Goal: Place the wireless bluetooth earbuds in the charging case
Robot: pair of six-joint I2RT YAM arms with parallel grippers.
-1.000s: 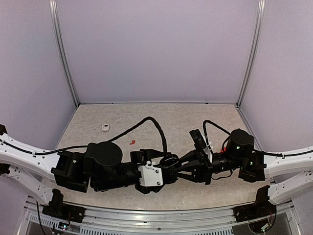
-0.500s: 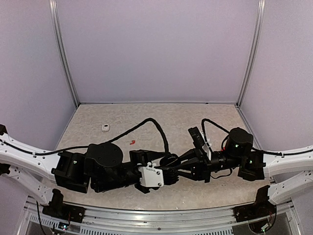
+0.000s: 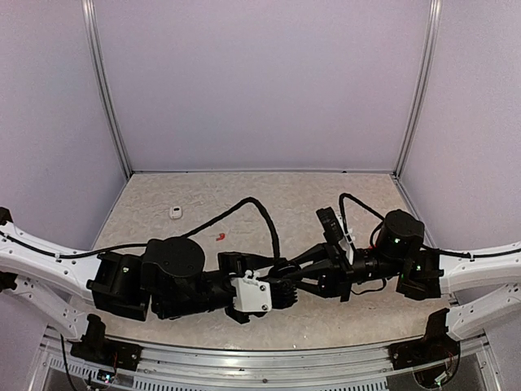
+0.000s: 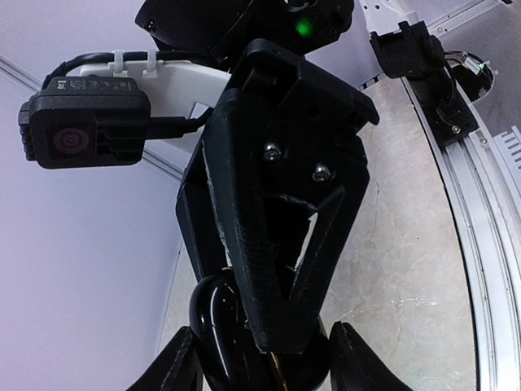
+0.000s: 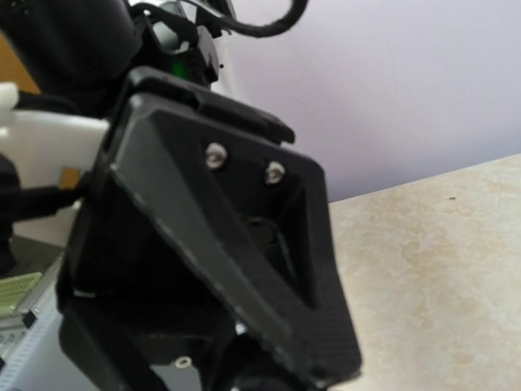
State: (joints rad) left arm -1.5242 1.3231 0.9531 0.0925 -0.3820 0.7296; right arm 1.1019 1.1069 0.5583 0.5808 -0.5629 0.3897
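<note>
While both arms are held raised and folded above the near half of the beige marbled tabletop (image 3: 326,191), the left arm (image 3: 175,273) is reaching rightward. Its matte black joints are bunching close together and a black cable (image 3: 259,210) is arching over its wrist. Left of centre and well apart from either arm, a small white rounded plastic piece (image 3: 175,212) is lying on the tabletop, too small to tell whether it is an earbud or a case. Nearer the left wrist, a tiny red plastic earbud (image 3: 218,237) is resting on the bare surface. At the middle, the left gripper (image 4: 264,362) is meeting the right gripper (image 3: 286,275) tip to tip. Only the left wrist view is showing what sits there: a glossy black pebble-shaped case (image 4: 213,314) is sitting between the left fingers (image 4: 175,366), though I cannot tell whether they are pressing on it. The right gripper's flat, triangular, matte finger is crossing in front of it. The right arm (image 3: 399,243) is stretching leftward with its jaws drawn together, and whether anything is pinched between them is hidden. An angular black gripper part with two bright screws is filling the right wrist view.
</note>
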